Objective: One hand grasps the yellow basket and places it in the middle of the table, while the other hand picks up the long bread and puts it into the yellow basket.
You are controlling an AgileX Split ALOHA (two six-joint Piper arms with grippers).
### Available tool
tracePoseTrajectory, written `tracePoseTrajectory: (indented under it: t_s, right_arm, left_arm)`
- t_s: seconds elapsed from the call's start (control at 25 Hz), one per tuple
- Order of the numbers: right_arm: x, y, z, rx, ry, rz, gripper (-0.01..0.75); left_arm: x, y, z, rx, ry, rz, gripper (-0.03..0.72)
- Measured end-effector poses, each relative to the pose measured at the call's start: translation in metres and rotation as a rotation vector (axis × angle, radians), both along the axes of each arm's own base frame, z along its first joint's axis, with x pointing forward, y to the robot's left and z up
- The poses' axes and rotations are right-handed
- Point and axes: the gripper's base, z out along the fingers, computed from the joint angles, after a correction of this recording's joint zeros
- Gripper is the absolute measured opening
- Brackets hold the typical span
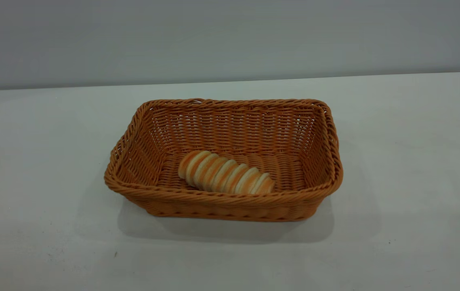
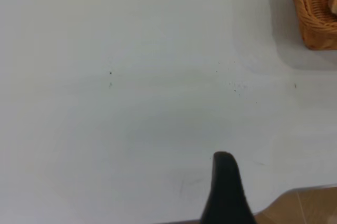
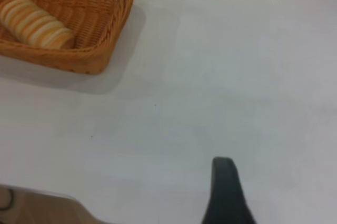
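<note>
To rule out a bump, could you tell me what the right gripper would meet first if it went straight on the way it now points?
Probably only bare table. One dark fingertip of the right gripper shows, with open white surface ahead; the yellow basket holding the long bread sits well off to one side.

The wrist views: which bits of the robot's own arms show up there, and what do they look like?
Very little shows. In each wrist view, one dark finger: the left gripper's finger and the right gripper's finger. Both are matte black, smooth, tapering to a rounded tip, with no markings, cables or sleeves visible. The exterior view shows neither arm.
</note>
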Motion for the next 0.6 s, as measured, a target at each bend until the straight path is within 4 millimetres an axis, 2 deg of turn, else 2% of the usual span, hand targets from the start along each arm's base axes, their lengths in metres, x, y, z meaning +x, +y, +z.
tracePoseTrajectory:
  t_s: [0.6]
  right_arm:
    - [0.0,0.0,0.0,0.001,0.0,0.0,0.537]
  left_arm:
    - [-0.0002,0.0,0.0,0.0,-0.001,0.0,0.584]
